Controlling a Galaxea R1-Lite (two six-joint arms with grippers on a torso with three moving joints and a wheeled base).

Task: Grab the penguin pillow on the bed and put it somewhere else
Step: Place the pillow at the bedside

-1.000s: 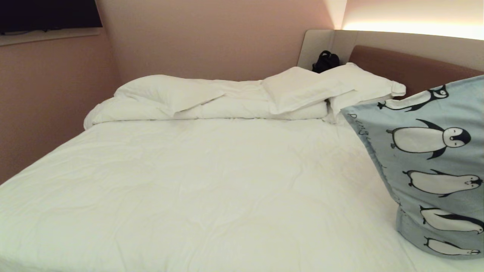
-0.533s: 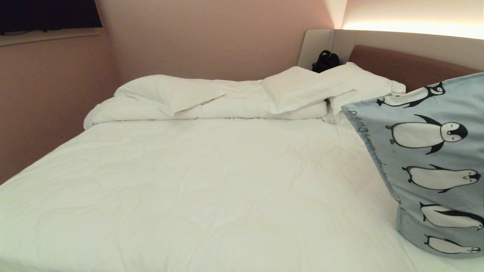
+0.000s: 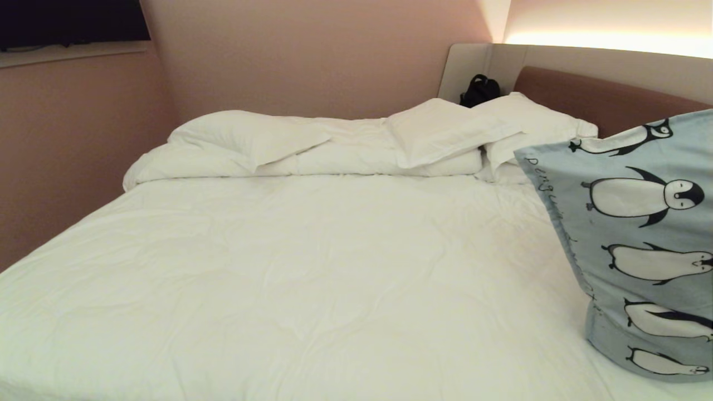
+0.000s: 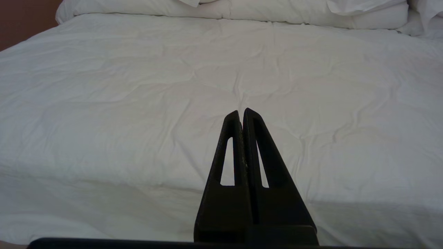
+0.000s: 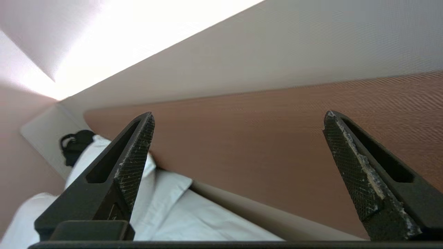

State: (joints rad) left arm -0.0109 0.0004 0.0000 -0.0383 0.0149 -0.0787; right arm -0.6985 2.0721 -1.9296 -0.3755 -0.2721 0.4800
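Observation:
The penguin pillow [image 3: 640, 239], light blue with black-and-white penguins, stands on edge at the right side of the bed [image 3: 312, 267], its cursive-lettered edge facing the middle. Neither arm shows in the head view. My right gripper [image 5: 239, 116] is open with nothing between its fingers, and it points at the brown headboard [image 5: 277, 138] above a white pillow [image 5: 166, 193]. The penguin pillow does not show in the right wrist view. My left gripper [image 4: 241, 111] is shut and empty, parked over the front part of the white sheet [image 4: 138, 103].
A folded white duvet [image 3: 312, 159] and white pillows [image 3: 445, 131] lie along the far side of the bed. A black bag [image 3: 479, 89] sits in the corner by the headboard [image 3: 585, 94]. A pink wall [image 3: 67, 139] runs along the bed's left side.
The penguin pillow's upper part has shifted a little to the right in the head view. The bed and bedding are unchanged.

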